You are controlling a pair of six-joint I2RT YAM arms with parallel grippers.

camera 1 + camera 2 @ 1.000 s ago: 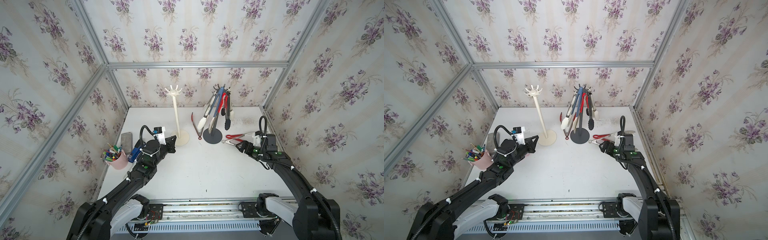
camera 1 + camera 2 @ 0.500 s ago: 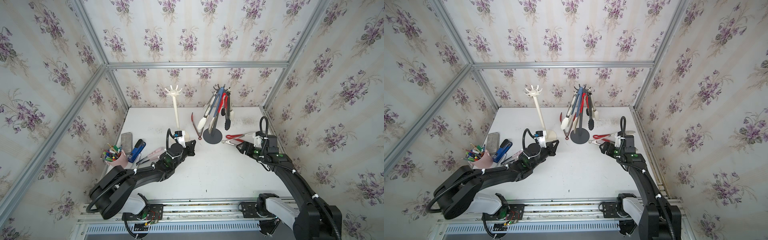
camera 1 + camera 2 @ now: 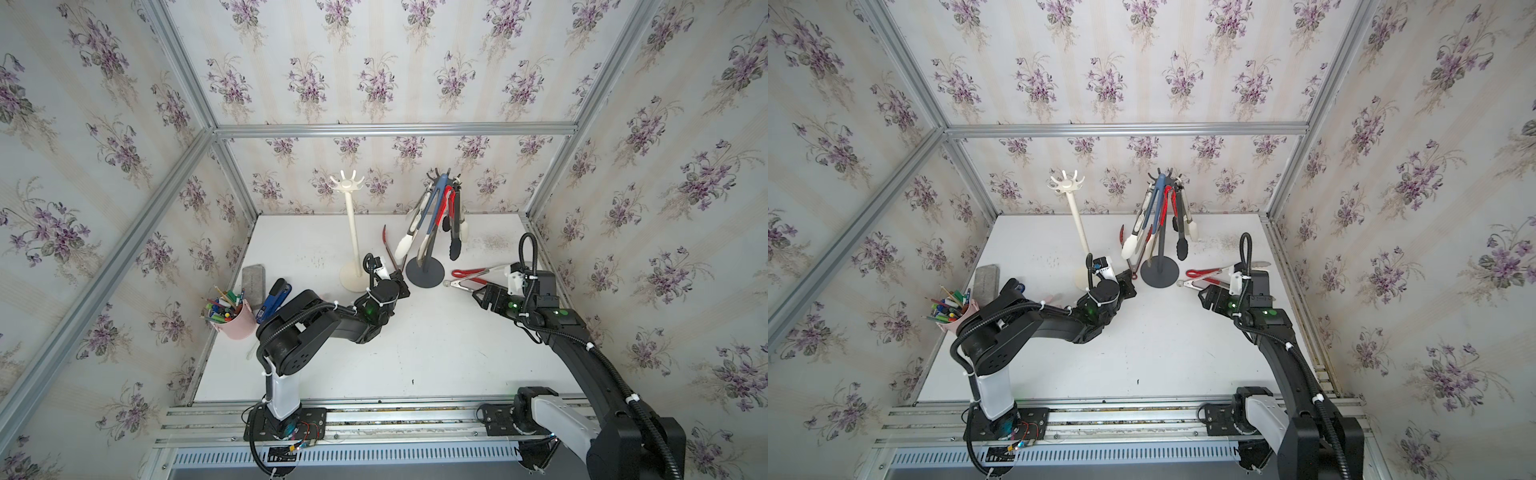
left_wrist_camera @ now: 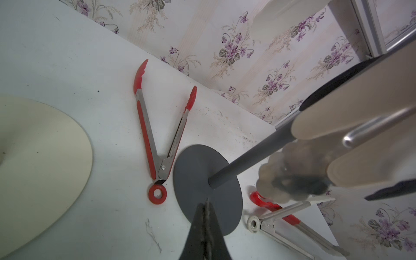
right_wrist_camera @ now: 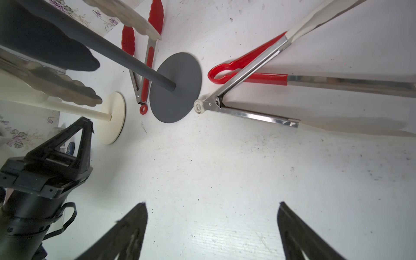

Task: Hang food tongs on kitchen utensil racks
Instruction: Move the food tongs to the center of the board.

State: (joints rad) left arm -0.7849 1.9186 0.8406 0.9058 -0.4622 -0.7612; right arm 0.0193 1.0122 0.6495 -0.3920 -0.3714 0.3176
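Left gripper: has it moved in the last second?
Yes. The left gripper, shut, has swung from the pink pen cup side of the cream-white rack's base across to the dark grey rack's base.

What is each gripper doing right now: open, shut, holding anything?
Left gripper: shut, holding nothing.
Right gripper: open, holding nothing.

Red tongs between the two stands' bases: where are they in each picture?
In a top view: red tongs near picture centre.
In a top view: red tongs, likewise.
Left wrist: red tongs, spread open.
Right wrist: red tongs, partly behind grey pole.
Landmark: dark grey base beside their ring.
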